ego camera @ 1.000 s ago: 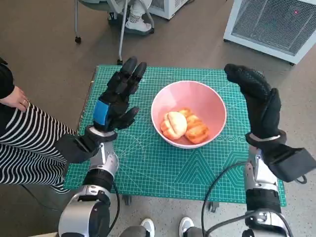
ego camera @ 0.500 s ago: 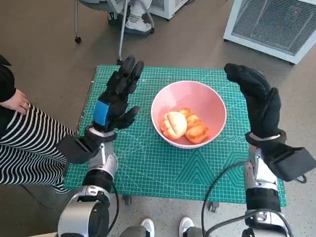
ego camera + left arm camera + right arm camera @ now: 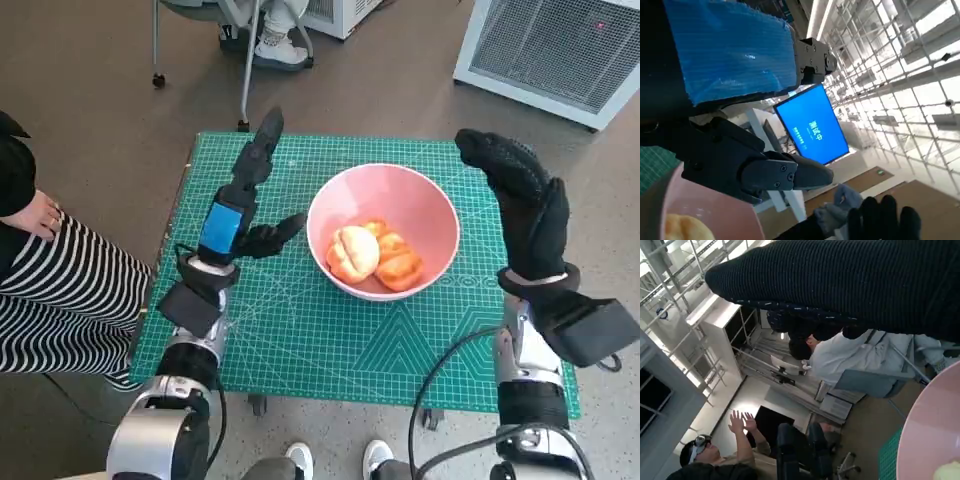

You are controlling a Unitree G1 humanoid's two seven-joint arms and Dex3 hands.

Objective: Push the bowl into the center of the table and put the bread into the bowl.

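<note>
Now the pink bowl [image 3: 383, 230] sits near the middle of the green-matted table [image 3: 320, 340] with the bread [image 3: 373, 254] inside it — pale and orange-brown pieces lying together on its floor. Left hand [image 3: 243, 205] hovers just beside the bowl's left rim, fingers [image 3: 262, 145] stretched out and apart, holding nothing. Right hand [image 3: 523, 205] is raised at the bowl's right side, off the rim — its fingers are extended, empty.
</note>
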